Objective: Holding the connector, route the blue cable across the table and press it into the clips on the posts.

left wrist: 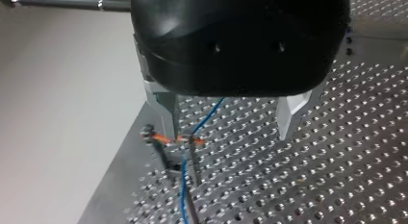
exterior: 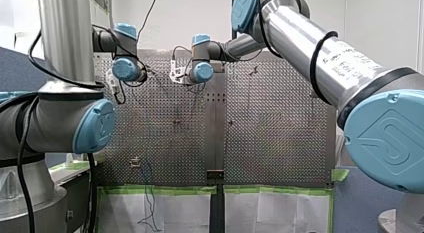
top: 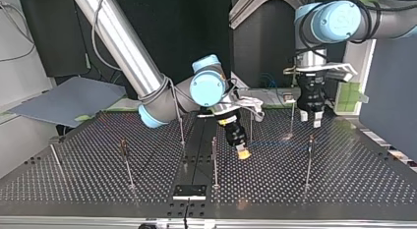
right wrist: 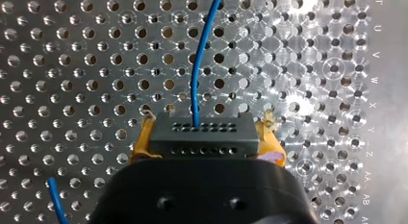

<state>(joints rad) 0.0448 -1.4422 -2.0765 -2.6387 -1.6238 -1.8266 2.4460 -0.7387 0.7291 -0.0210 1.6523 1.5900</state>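
Observation:
In the right wrist view my right gripper is shut on a grey connector, its yellow pads on both sides. The blue cable runs out of the connector ahead over the perforated plate. In the top view this gripper hangs tilted just above the table's middle. My left gripper is open, its metal fingers wide apart with nothing between them. Beside one finger stands a post with an orange clip, and the blue cable passes it. My left gripper hovers at the top view's right.
Several thin posts stand on the perforated table, such as those at the top view's left, middle and right. A dark centre strip with a small block splits the table. Slack blue cable hangs at the front view's lower edge.

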